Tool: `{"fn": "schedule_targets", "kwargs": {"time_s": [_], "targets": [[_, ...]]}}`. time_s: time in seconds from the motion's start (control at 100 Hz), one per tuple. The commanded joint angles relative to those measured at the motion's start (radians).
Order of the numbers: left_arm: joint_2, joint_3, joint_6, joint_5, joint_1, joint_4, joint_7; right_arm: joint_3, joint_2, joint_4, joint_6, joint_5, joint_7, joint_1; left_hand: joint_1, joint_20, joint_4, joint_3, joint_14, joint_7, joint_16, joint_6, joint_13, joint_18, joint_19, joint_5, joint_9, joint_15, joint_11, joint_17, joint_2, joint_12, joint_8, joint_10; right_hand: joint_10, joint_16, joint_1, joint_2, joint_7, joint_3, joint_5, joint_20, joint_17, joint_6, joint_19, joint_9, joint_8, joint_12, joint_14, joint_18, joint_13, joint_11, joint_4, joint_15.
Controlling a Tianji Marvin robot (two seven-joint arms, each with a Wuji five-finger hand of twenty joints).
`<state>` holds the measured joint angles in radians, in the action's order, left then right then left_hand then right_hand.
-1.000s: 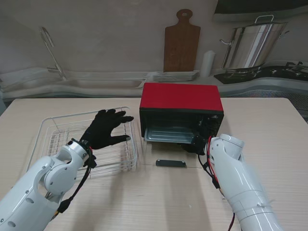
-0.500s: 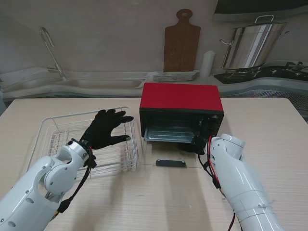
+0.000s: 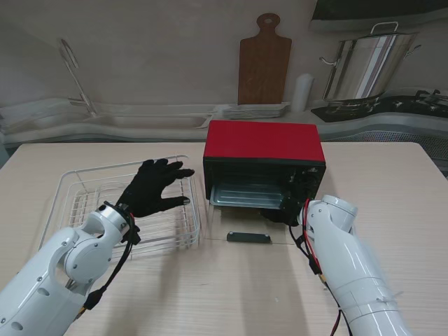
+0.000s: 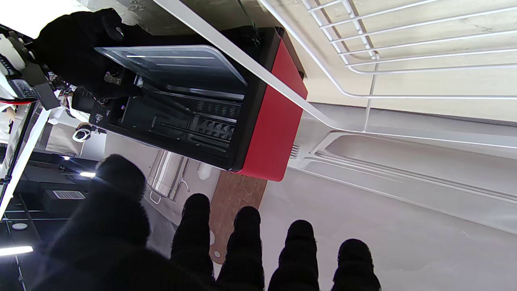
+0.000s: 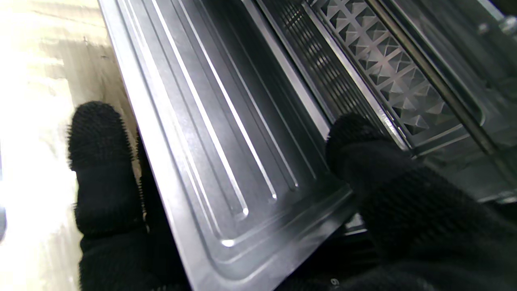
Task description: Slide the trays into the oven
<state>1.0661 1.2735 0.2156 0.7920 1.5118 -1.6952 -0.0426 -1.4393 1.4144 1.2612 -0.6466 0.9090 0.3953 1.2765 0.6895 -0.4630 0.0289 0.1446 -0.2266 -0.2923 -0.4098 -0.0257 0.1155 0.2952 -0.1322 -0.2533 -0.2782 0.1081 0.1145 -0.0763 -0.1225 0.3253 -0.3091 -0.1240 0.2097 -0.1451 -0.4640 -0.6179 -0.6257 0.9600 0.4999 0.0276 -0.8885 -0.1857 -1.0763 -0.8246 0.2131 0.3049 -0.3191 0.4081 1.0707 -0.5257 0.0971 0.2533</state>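
The red oven [image 3: 264, 143] stands mid-table with its glass door [image 3: 246, 234] folded down flat toward me. A grey metal tray [image 3: 243, 196] pokes out of its mouth, and in the right wrist view the tray [image 5: 226, 133] fills the picture. My right hand [image 3: 285, 210] is shut on the tray's right front corner, thumb [image 5: 355, 141] on top and fingers [image 5: 97, 161] under the rim. My left hand [image 3: 150, 187] hovers open over the white wire basket [image 3: 84, 203], fingers spread; in the left wrist view the oven [image 4: 266, 117] shows beyond my fingertips [image 4: 246, 226].
Behind the table runs a counter with a wooden cutting board [image 3: 264, 59], a stack of plates [image 3: 256, 110], a steel stockpot [image 3: 364, 66] and a sink with faucet [image 3: 73, 70]. The door's dark handle [image 3: 248, 237] lies nearest me.
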Motion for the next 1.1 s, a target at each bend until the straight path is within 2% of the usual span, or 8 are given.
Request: {"fn": "schedule_targets", "kwargs": {"time_s": [0.0, 0.18, 0.3, 0.4, 0.54, 0.6, 0.87, 1.09], "targets": [[0.006, 0.002, -0.004, 0.0, 0.007, -0.011, -0.014, -0.006, -0.003, -0.033, -0.01, -0.004, 0.0, 0.026, 0.011, 0.016, -0.034, -0.013, 0.018, -0.004, 0.005, -0.013, -0.03, -0.029, 0.053, 0.034, 0.037, -0.017, 0.008, -0.011, 0.025, 0.004, -0.012, 0.012, 0.034, -0.018, 0.048, -0.02, 0.012, -0.04, -0.019, -0.003, 0.003, 0.015, -0.07, -0.043, -0.016, -0.014, -0.026, 0.119, 0.075, -0.005, -0.019, 0.043], [0.006, 0.0, -0.006, 0.0, 0.007, -0.012, -0.015, -0.013, -0.003, -0.035, -0.022, 0.006, -0.004, 0.026, 0.011, 0.017, -0.034, -0.013, 0.019, -0.003, 0.005, -0.014, -0.03, -0.029, 0.053, 0.037, 0.036, -0.017, 0.008, -0.012, 0.025, 0.004, -0.012, 0.012, 0.021, -0.014, 0.052, 0.001, 0.028, -0.076, -0.029, -0.001, -0.005, 0.009, -0.098, -0.171, -0.021, -0.038, -0.038, 0.143, 0.084, 0.03, -0.028, 0.065], [0.006, 0.0, -0.007, 0.0, 0.007, -0.012, -0.015, -0.016, -0.002, -0.034, -0.028, 0.009, -0.001, 0.025, 0.01, 0.018, -0.034, -0.013, 0.019, -0.002, 0.005, -0.015, -0.03, -0.028, 0.053, 0.039, 0.037, -0.017, 0.008, -0.012, 0.025, 0.005, -0.011, 0.013, 0.047, 0.0, 0.056, 0.006, 0.059, -0.079, -0.026, 0.002, 0.005, -0.024, -0.082, -0.254, -0.037, -0.062, -0.053, 0.155, 0.083, 0.071, -0.031, 0.045], [0.006, -0.001, -0.008, -0.001, 0.007, -0.012, -0.015, -0.017, -0.002, -0.031, -0.03, 0.005, -0.003, 0.025, 0.01, 0.018, -0.034, -0.013, 0.019, -0.002, 0.005, -0.016, -0.03, -0.029, 0.053, 0.038, 0.036, -0.017, 0.009, -0.012, 0.025, 0.005, -0.011, 0.013, 0.053, 0.007, 0.054, 0.007, 0.089, -0.075, -0.008, 0.003, 0.007, -0.039, -0.076, -0.308, -0.052, -0.098, -0.055, 0.159, 0.082, 0.145, -0.032, 0.029], [0.006, -0.002, -0.008, -0.001, 0.006, -0.011, -0.014, -0.016, -0.007, -0.025, -0.04, -0.03, -0.026, 0.029, 0.011, 0.019, -0.034, -0.012, 0.018, -0.002, 0.005, -0.016, -0.03, -0.029, 0.054, 0.038, 0.035, -0.017, 0.009, -0.012, 0.025, 0.006, -0.011, 0.013, 0.045, 0.009, 0.047, 0.002, 0.103, -0.06, 0.002, 0.003, 0.005, -0.032, -0.076, -0.423, -0.058, -0.207, -0.06, 0.159, 0.078, 0.379, -0.034, 0.02], [0.006, -0.002, -0.008, -0.001, 0.005, -0.011, -0.014, -0.014, -0.008, -0.023, -0.041, -0.044, -0.034, 0.031, 0.011, 0.019, -0.034, -0.012, 0.017, -0.003, 0.005, -0.016, -0.03, -0.029, 0.053, 0.037, 0.035, -0.017, 0.009, -0.011, 0.024, 0.006, -0.011, 0.013, 0.043, 0.009, 0.037, -0.003, 0.094, -0.049, 0.009, 0.003, 0.004, -0.03, -0.077, -0.417, -0.054, -0.208, -0.059, 0.155, 0.077, 0.385, -0.037, 0.02], [0.006, -0.001, -0.006, -0.001, 0.005, -0.01, -0.013, -0.011, -0.008, -0.014, -0.045, -0.06, -0.027, 0.034, 0.011, 0.019, -0.034, -0.011, 0.019, -0.006, 0.005, -0.015, -0.03, -0.029, 0.052, 0.035, 0.035, -0.016, 0.009, -0.012, 0.024, 0.006, -0.013, 0.014, 0.085, -0.006, -0.044, -0.082, -0.041, 0.21, 0.137, -0.008, -0.046, -0.031, -0.155, -0.415, 0.01, -0.2, -0.049, 0.118, 0.109, 0.39, -0.062, 0.065], [0.007, 0.001, -0.004, -0.002, 0.007, -0.01, -0.01, -0.016, -0.005, -0.012, -0.058, -0.061, -0.015, 0.036, 0.01, 0.019, -0.033, -0.01, 0.023, -0.008, 0.006, -0.015, -0.03, -0.029, 0.051, 0.034, 0.034, -0.017, 0.011, -0.012, 0.023, 0.008, -0.015, 0.012, 0.103, -0.004, -0.026, -0.099, 0.006, 0.158, 0.147, -0.016, -0.065, -0.101, -0.204, -0.428, -0.012, -0.199, -0.046, 0.106, 0.138, 0.386, -0.033, 0.084]]}}
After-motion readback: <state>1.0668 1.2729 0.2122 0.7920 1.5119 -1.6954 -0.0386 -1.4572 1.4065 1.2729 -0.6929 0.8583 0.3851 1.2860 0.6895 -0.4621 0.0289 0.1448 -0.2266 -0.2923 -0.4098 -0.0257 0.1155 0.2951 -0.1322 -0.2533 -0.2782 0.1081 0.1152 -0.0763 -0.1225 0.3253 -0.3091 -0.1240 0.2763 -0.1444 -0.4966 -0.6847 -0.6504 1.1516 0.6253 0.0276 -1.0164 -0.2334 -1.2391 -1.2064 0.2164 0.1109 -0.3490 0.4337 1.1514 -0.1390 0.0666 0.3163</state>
